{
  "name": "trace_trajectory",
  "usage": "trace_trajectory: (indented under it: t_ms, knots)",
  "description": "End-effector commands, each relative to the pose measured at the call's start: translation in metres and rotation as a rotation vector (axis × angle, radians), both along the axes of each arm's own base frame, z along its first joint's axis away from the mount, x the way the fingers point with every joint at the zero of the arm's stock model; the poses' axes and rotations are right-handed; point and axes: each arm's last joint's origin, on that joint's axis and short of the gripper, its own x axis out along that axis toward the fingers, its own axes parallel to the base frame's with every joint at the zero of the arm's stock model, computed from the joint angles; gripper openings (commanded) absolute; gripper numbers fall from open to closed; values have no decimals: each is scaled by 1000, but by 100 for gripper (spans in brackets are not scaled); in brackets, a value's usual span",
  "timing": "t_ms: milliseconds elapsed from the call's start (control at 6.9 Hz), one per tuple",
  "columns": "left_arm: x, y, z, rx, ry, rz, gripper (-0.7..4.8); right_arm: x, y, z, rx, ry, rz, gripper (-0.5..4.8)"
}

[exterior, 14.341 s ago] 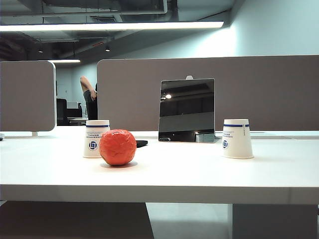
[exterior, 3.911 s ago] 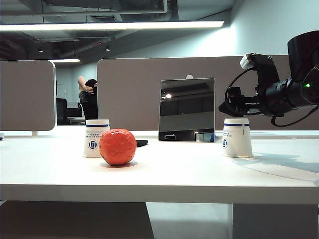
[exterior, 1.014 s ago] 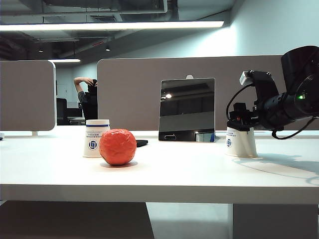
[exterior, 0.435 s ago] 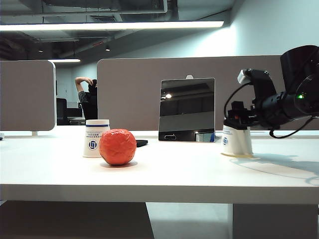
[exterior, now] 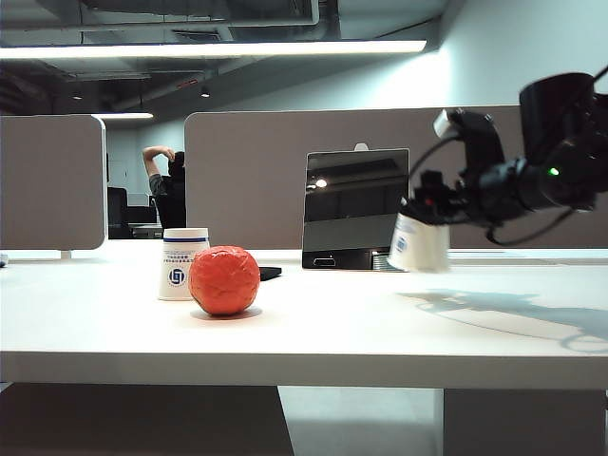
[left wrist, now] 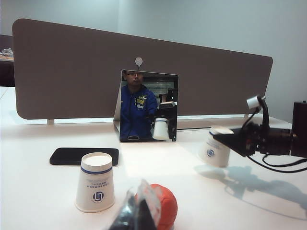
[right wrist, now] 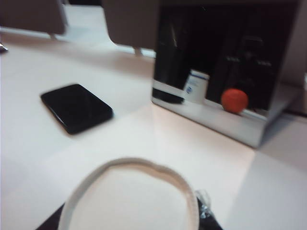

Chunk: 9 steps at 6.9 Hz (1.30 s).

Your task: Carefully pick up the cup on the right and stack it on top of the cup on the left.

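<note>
The right cup is an upturned white paper cup with a blue band. It hangs tilted above the table with my right gripper shut on its upper end. In the right wrist view its round base fills the foreground between the dark fingers. The left cup, of the same kind, stands upturned on the table at the left, behind an orange ball. My left gripper shows only in its own wrist view, fingertips together, nothing held, well above the table and short of the ball and the left cup.
A mirror stands upright at the back of the white table, between the two cups. A black phone lies flat behind the left cup. Grey partition panels close off the far edge.
My right gripper has lifted the right cup off the table and carried it leftward, tilting it. The left cup, ball and mirror have not moved.
</note>
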Motion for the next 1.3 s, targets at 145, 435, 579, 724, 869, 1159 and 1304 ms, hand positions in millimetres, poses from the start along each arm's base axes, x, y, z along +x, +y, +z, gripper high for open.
trace_trajectory:
  t_ms: [145, 435, 579, 724, 869, 1159, 1304]
  knots:
    - [0, 0, 2, -2, -14, 2, -5, 4, 60, 39, 56, -128, 171, 282]
    - [0, 0, 2, -2, -14, 2, -5, 2, 86, 56, 74, -177, 231, 282]
    - [0, 0, 2, -2, -14, 2, -5, 0, 98, 63, 80, -190, 258, 282]
    - [0, 0, 2, -2, -14, 2, -5, -1, 117, 75, 85, -193, 298, 283]
    - [0, 0, 2, -2, -14, 2, -5, 0, 128, 83, 83, -190, 315, 283]
    - [0, 0, 2, -2, -14, 2, -5, 17, 182, 78, 79, -154, 393, 283]
    - [0, 0, 2, -2, -14, 2, -5, 20, 199, 69, 75, -138, 416, 283]
